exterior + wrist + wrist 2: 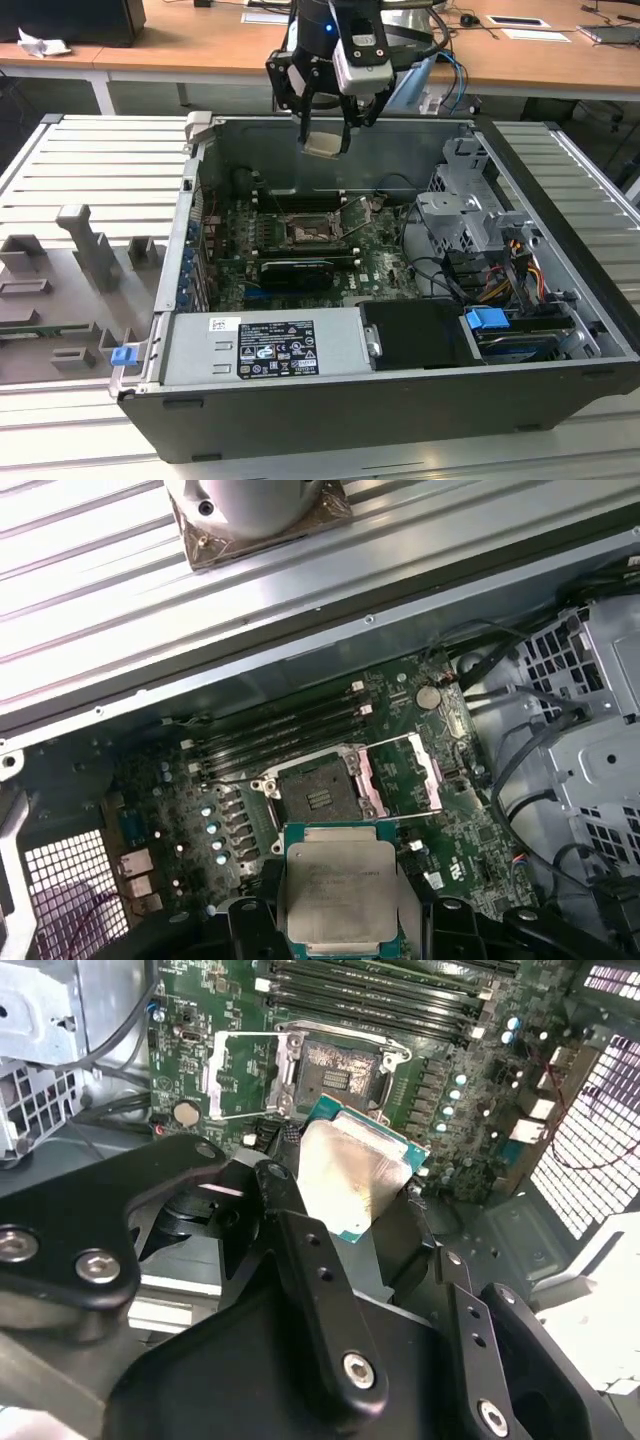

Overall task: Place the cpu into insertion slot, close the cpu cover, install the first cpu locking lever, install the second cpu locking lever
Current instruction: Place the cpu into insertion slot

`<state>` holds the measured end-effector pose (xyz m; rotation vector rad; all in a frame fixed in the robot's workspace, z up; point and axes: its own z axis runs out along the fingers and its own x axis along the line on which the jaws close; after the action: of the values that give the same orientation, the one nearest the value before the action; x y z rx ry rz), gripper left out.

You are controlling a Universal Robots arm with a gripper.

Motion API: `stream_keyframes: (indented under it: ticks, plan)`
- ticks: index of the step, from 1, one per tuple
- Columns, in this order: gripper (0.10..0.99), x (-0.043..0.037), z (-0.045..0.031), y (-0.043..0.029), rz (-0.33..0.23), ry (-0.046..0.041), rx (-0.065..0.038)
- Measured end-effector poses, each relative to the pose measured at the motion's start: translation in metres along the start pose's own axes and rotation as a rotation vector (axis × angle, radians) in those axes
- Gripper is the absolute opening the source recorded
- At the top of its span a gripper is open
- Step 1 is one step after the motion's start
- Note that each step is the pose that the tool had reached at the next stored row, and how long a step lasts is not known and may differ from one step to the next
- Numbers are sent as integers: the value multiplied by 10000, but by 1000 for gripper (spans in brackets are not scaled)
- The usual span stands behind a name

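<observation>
Cpu (350, 1175) is held tight in the gripper (325, 138), which hangs pointing down, high above the open insertion slot (318, 792).

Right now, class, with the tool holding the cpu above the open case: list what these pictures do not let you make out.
1. The cpu underside: turned away from both wrist cameras.
2. The insertion slot contacts: too small in the exterior view; the cpu overlaps one edge in the second wrist view.
3. One edge of the cpu, held in the tool: cut off by the picture's edge in the first wrist view.
</observation>
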<state>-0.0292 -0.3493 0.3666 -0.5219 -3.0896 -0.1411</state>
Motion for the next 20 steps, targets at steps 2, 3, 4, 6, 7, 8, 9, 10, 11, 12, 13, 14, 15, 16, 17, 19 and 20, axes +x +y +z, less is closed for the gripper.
stream_keyframes:
  ticks: [2, 3, 4, 6, 7, 8, 9, 10, 11, 12, 13, 14, 15, 16, 17, 19, 20]
  plan:
    - [533, -1, 54, -5, 2, 2, -1]
    - [533, -2, 71, -6, 3, 2, -1]
    - [533, -2, 84, -7, 26, -2, 7]
    - [533, -2, 95, -8, 221, -27, 16]
    - [533, -2, 99, -9, 360, -39, 13]
    - [533, -2, 104, -9, 548, -55, 9]
    - [533, -2, 107, -9, 690, -68, 7]
    - [533, -2, 114, -10, 946, -90, 1]
    - [533, -3, 118, -10, 1102, -104, -2]
    - [533, -3, 124, -11, 1284, -120, -6]
    - [533, -3, 128, -11, 1422, -132, -9]
    - [533, -3, 133, -12, 1553, -143, -11]
    - [533, -3, 141, -12, 1706, -157, -14]
    - [533, -3, 146, -13, 1807, -165, -16]
    - [533, -3, 154, -13, 1971, -179, -19]
    - [533, -4, 161, -14, 2203, -200, -24]
    - [533, -4, 166, -14, 2359, -213, -27]
